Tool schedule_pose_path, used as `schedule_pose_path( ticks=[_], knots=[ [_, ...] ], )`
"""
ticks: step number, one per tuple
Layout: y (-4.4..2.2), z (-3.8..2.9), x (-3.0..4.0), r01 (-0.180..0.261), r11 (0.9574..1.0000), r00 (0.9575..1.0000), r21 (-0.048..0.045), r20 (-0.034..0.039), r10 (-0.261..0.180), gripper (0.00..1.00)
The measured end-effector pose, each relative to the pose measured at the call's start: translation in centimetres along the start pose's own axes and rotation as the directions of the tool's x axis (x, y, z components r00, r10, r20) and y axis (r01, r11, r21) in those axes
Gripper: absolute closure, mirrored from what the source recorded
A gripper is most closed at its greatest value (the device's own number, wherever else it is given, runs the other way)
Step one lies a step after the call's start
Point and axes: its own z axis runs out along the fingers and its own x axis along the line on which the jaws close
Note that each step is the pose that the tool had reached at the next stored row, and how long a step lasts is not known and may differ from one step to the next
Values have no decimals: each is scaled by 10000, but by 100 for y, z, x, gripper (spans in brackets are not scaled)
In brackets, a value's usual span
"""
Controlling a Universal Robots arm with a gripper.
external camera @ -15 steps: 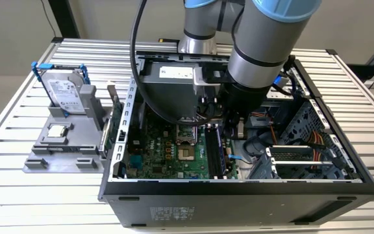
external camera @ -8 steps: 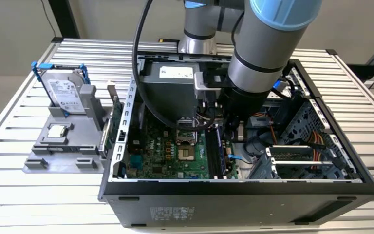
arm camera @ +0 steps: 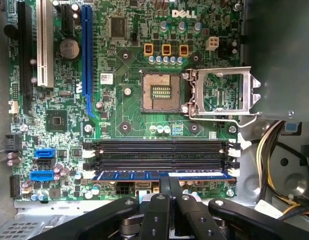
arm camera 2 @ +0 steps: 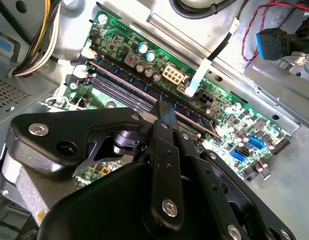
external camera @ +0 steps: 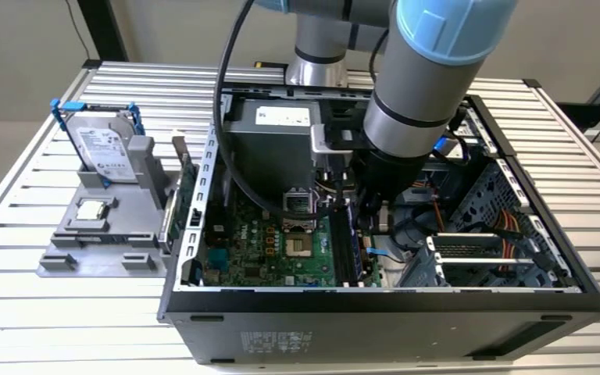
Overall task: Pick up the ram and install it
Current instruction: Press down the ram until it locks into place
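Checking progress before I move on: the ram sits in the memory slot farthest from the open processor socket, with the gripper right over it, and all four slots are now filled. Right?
Not quite. In the first wrist view only one slot holds the ram; the other three slots are bare. The rest stands: it is the slot farthest from the open processor socket, with the gripper right over it.

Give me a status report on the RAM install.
Gripper down over the ram. Ram lying in the motherboard's memory slot. Nothing blocking.

A silver-grey arm (external camera: 415,94) is capped with light-blue joint covers. A black cable (external camera: 227,94) is run alongside. The black gripper (arm camera 2: 162,122) is studded with silver screws.
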Motion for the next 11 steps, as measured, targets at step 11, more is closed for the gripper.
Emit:
schedule_pose_path(
  ticks=[11],
  knots=[
    [-1, 89, 6, 0, 10000, 10000, -1, -3, 0, 100]
  ],
)
